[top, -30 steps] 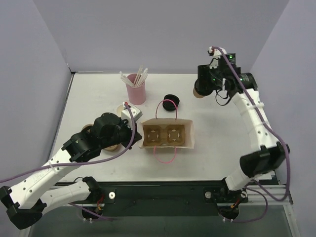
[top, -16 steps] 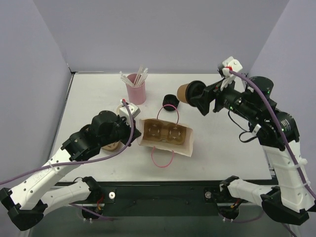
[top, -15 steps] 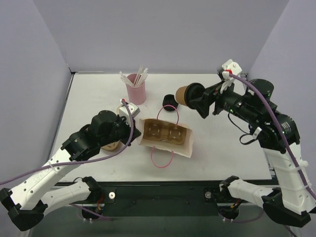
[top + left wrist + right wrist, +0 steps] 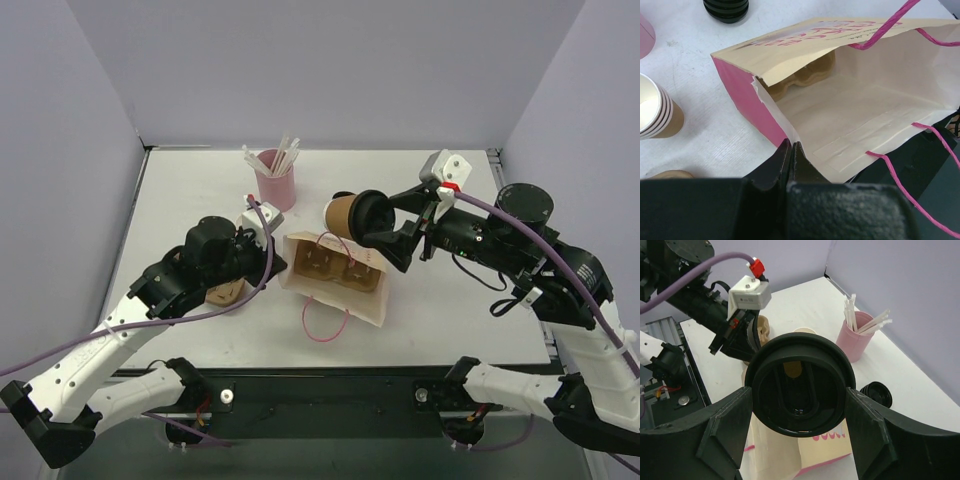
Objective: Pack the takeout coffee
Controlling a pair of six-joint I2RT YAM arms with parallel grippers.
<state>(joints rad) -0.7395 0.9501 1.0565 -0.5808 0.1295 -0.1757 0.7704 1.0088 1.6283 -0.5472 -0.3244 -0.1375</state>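
The takeout coffee [image 4: 340, 213], a brown paper cup with a black lid [image 4: 800, 385], lies tilted on its side in the air above the far rim of the pink-and-cream paper bag [image 4: 350, 300]. My right gripper [image 4: 378, 224] is shut on it, one finger on each side of the lid. The bag stands open with a brown pulp cup carrier [image 4: 332, 264] inside; the carrier also shows in the left wrist view [image 4: 805, 80]. My left gripper [image 4: 272, 262] is shut on the bag's left rim, and in the left wrist view [image 4: 791, 150] its jaws pinch the bag's paper edge [image 4: 740, 95].
A pink cup of white straws [image 4: 275, 180] stands at the back. A stack of black lids [image 4: 726, 6] lies behind the bag. Stacked paper cups [image 4: 655, 112] stand left of the bag by my left arm. The table's near edge lies just below the bag's handle.
My right arm has carried the coffee from the back right corner leftward and up to above the bag. My left gripper has kept hold of the bag, which shifted and turned slightly.
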